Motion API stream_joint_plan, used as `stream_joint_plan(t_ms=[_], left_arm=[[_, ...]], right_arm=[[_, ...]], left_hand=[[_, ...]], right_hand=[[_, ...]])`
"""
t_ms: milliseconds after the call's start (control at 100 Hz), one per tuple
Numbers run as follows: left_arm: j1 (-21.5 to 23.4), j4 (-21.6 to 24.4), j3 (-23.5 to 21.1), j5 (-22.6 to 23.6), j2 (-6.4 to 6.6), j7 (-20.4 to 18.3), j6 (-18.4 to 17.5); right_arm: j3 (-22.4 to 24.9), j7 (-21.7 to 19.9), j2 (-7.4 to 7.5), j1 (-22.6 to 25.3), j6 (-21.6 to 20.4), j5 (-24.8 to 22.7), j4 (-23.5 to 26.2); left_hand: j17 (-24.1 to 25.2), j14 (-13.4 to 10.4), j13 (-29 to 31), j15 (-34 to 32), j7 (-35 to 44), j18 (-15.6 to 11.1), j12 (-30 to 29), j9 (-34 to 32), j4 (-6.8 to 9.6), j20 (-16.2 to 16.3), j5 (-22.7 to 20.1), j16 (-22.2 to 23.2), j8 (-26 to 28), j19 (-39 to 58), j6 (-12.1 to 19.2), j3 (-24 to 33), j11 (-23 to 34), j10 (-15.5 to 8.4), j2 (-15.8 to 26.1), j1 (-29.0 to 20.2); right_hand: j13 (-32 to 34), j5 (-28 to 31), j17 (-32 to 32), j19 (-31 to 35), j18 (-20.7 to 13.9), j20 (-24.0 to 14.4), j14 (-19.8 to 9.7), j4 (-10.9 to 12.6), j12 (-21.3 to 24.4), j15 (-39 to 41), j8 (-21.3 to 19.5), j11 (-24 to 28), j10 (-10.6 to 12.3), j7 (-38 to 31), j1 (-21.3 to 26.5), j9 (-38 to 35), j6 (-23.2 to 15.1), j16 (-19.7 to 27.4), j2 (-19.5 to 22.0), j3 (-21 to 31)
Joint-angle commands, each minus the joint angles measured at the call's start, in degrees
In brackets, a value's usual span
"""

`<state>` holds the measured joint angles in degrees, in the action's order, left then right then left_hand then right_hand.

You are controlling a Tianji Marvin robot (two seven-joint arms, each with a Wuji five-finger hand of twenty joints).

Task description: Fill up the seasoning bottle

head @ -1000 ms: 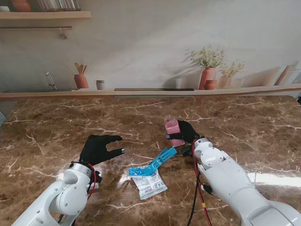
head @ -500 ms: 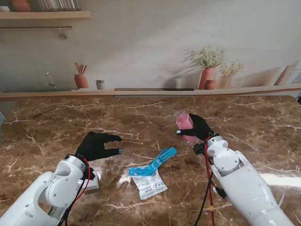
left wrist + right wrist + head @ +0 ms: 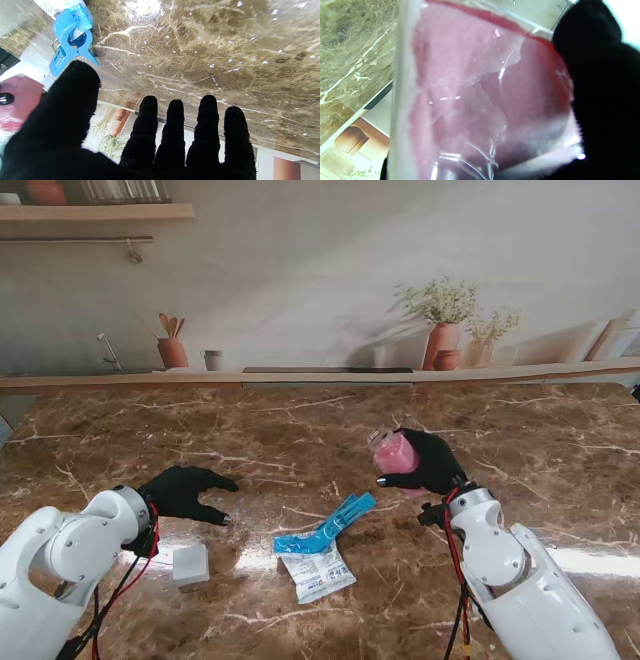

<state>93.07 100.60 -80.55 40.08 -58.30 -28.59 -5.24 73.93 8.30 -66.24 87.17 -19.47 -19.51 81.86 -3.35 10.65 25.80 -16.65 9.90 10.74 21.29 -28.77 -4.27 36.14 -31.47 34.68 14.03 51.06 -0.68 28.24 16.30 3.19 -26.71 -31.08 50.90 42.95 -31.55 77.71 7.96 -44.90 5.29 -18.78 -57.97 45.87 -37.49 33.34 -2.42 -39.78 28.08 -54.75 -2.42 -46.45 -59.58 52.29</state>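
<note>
My right hand (image 3: 430, 462) is shut on the clear seasoning bottle (image 3: 395, 452), which holds pink seasoning and is lifted off the table, tilted with its mouth toward the left. Up close in the right wrist view the bottle (image 3: 482, 95) fills the picture, with my thumb (image 3: 602, 87) against its side. The white seasoning bag (image 3: 314, 568) lies flat on the table nearer to me, held shut by a blue clip (image 3: 328, 530); the clip (image 3: 71, 37) also shows in the left wrist view. My left hand (image 3: 185, 492) hovers open over the table at the left, its fingers (image 3: 175, 130) spread.
A small white cap or block (image 3: 189, 564) lies on the brown marble table (image 3: 300, 440) near my left wrist. A ledge along the table's far edge carries terracotta pots (image 3: 442, 345) and a utensil jar (image 3: 172, 350).
My right hand has raised the bottle, carried it to the right and tipped it over to the left. My left arm has drawn back to the left, uncovering the small white block.
</note>
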Motion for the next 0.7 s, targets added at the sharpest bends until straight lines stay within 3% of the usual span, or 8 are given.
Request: stream_joint_plan(t_ms=[0,220,420,500,530,590,660,690], left_arm=[[0.52,-0.8,0.05,0.27,0.5,1.06,-0.04],[1.67,-1.37,0.45,2.69,0.88,-0.24,-0.79],[2.62,-2.0,1.3,5.71,0.85,0.51,-0.01],[2.35,-2.22,1.73,5.33,1.24,-2.05,0.42],[2.22,-2.22,1.83,5.18,1.43,-3.22,0.5],[2.11,-2.46,2.05,5.64,1.58,-3.85,0.43],[1.95,-2.87,2.25,6.7,1.74,-4.54,-0.17],[1.85,-3.12,2.37,6.92,1.82,-4.86,-0.42]], right_arm=[[-0.52,0.01,-0.22,1.56,-0.65,0.76,1.05],[-1.57,2.14,-0.45,3.94,-2.51,-0.45,2.92],[-2.65,3.25,-0.61,5.14,-3.63,-0.86,3.57],[-2.9,2.95,-0.54,5.46,-3.91,-0.71,3.87],[-2.95,2.91,-0.53,5.58,-3.95,-0.69,4.03],[-2.97,2.95,-0.51,5.89,-4.04,-0.83,4.43],[-2.9,3.13,-0.52,6.32,-4.18,-0.96,4.96],[-2.85,3.26,-0.53,6.52,-4.2,-1.06,5.21]], left_hand=[[1.27,-2.13,-2.54,1.7,5.5,-0.92,-0.46,3.18,0.44,1.11,3.33,-0.8,-1.49,-1.9,-1.94,2.95,-0.2,-1.5,-2.27,0.95],[3.92,-2.85,-7.67,3.4,2.18,-2.07,-0.1,9.95,-0.38,1.08,9.09,-1.26,-3.14,-4.85,-6.28,0.83,-1.49,-0.46,-3.65,2.7],[4.76,-2.85,-11.52,4.42,-5.22,-1.83,-0.78,18.59,-0.56,3.81,17.35,-1.05,-6.31,-6.39,-8.92,-8.6,-5.08,-0.49,-2.29,2.13],[5.66,-3.16,-13.39,5.39,-5.79,-1.79,-1.12,19.76,-0.4,3.91,19.03,-1.33,-5.79,-7.83,-8.03,-11.51,-7.82,-1.2,-1.71,1.61],[5.93,-3.41,-14.13,5.7,-6.01,-1.9,0.03,20.18,0.48,4.89,19.39,-1.57,-4.16,-8.96,-7.76,-16.7,-9.4,-1.41,-0.58,-0.73],[6.08,-3.56,-14.57,5.96,-6.01,-1.92,-0.05,20.82,0.58,4.91,19.85,-1.68,-3.8,-9.42,-6.66,-17.65,-10.26,-1.75,-1.04,-1.34],[6.18,-3.69,-15.66,6.62,-5.68,-1.75,-1.03,22.08,0.64,4.83,23.3,-2.0,-2.23,-10.02,-3.51,-18.37,-13.61,-2.33,-0.64,-1.47],[6.28,-3.78,-16.43,6.84,-9.78,-2.11,-2.58,22.17,0.85,5.11,23.66,-2.09,-2.5,-10.15,-1.7,-19.21,-15.06,-2.55,-0.48,-2.02]], right_hand=[[7.54,10.95,-1.48,3.89,-1.06,-1.15,-5.75,3.57,-0.92,12.39,-8.53,4.62,9.14,-12.77,15.38,-5.5,-16.21,-1.99,21.66,13.96],[7.41,11.12,-1.19,3.66,-1.21,-0.62,-5.67,3.4,-0.34,11.78,-9.13,4.18,9.33,-12.19,15.12,-5.74,-16.17,-1.61,20.78,14.77],[7.4,11.26,-0.96,3.16,-1.06,-0.25,-5.81,3.3,-0.17,11.47,-9.04,4.11,9.28,-11.79,14.9,-5.86,-16.33,-1.55,20.66,14.84],[7.41,11.34,-0.92,3.09,-1.02,-0.18,-5.81,3.29,-0.13,11.45,-8.94,4.09,9.33,-11.67,14.84,-5.9,-16.38,-1.58,20.59,14.92],[7.36,11.37,-0.86,3.04,-1.0,-0.15,-5.76,3.28,-0.13,11.41,-8.91,4.08,9.33,-11.65,14.83,-5.91,-16.39,-1.58,20.55,14.95],[7.35,11.38,-0.84,3.0,-0.96,-0.11,-5.71,3.27,-0.18,11.36,-8.9,4.14,9.27,-11.63,14.78,-5.91,-16.4,-1.58,20.56,14.98],[7.42,11.4,-0.85,2.98,-0.93,-0.06,-5.78,3.26,-0.21,11.34,-8.9,4.16,9.33,-11.63,14.78,-5.9,-16.38,-1.61,20.51,15.06],[7.42,11.39,-0.84,2.97,-0.93,-0.05,-5.79,3.24,-0.23,11.33,-8.89,4.17,9.34,-11.61,14.75,-5.92,-16.39,-1.62,20.5,15.06]])
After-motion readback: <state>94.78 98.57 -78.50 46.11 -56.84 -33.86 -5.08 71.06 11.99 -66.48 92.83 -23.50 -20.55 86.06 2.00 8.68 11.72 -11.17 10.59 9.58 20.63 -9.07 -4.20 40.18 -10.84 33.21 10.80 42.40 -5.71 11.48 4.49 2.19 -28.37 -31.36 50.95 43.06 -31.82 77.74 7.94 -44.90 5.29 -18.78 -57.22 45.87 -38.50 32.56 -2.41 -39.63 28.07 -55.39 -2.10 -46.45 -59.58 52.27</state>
